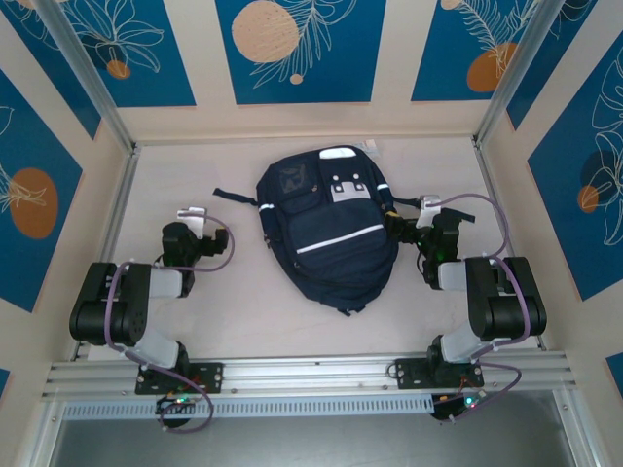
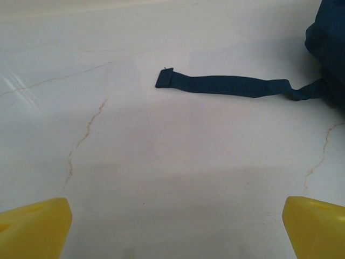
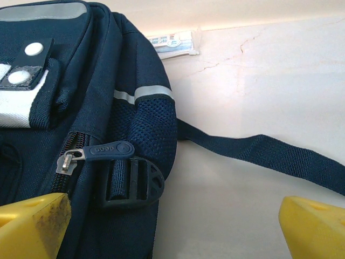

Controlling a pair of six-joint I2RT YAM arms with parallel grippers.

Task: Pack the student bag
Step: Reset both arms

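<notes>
The student bag (image 1: 321, 229), a dark navy backpack with thin white stripes and grey patches, lies flat at the middle of the table, front pockets up. My left gripper (image 1: 193, 214) stands open to its left, apart from it, nothing between the yellow fingertips (image 2: 33, 226). In the left wrist view one dark strap (image 2: 221, 86) trails from the bag's corner (image 2: 329, 43) across the table. My right gripper (image 1: 428, 206) is open at the bag's right side. Its wrist view shows the bag's side (image 3: 81, 97), a zipper pull (image 3: 105, 150), a buckle (image 3: 132, 183) and a strap (image 3: 264, 151), with the fingertips (image 3: 315, 226) holding nothing.
A small white packet (image 3: 172, 42) lies on the table just behind the bag's top edge (image 1: 368, 146). Metal posts and patterned blue-and-cream walls close in the table on three sides. Bare marble-look tabletop (image 2: 161, 162) stretches in front of the left gripper.
</notes>
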